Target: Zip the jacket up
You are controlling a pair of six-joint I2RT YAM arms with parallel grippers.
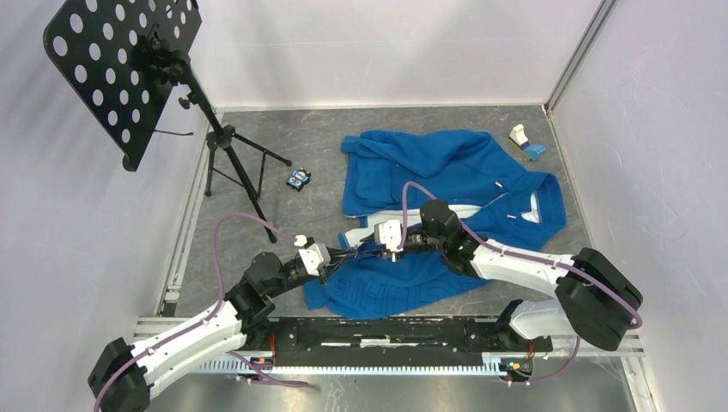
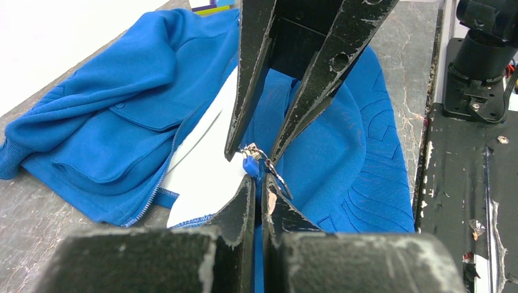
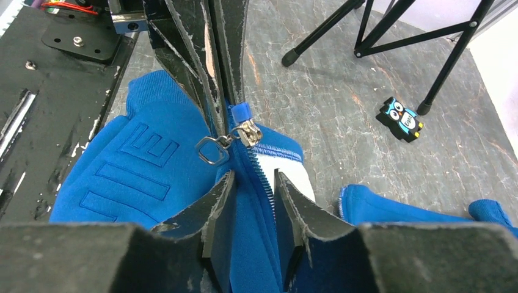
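The bright blue jacket [image 1: 446, 167] lies spread on the grey table, its embossed lower front [image 1: 386, 287] near the arms. My left gripper [image 2: 259, 186] is shut on the blue hem just below the silvery zipper slider [image 2: 249, 151], whose ring pull [image 2: 280, 178] hangs loose. From the opposite side, my right gripper [image 3: 253, 180] stands open astride the raised zipper edge. Blue fabric and zipper teeth [image 3: 261, 174] lie between its fingers, the slider [image 3: 246, 132] just past their tips. From above, the left gripper [image 1: 345, 257] and right gripper [image 1: 369, 246] meet tip to tip.
A black music stand [image 1: 225, 142] with a perforated tray stands at the back left. A small owl toy [image 1: 299, 179] lies beside its legs, and a white and blue object [image 1: 522, 142] sits at the back right. A black rail [image 1: 378, 330] runs along the near edge.
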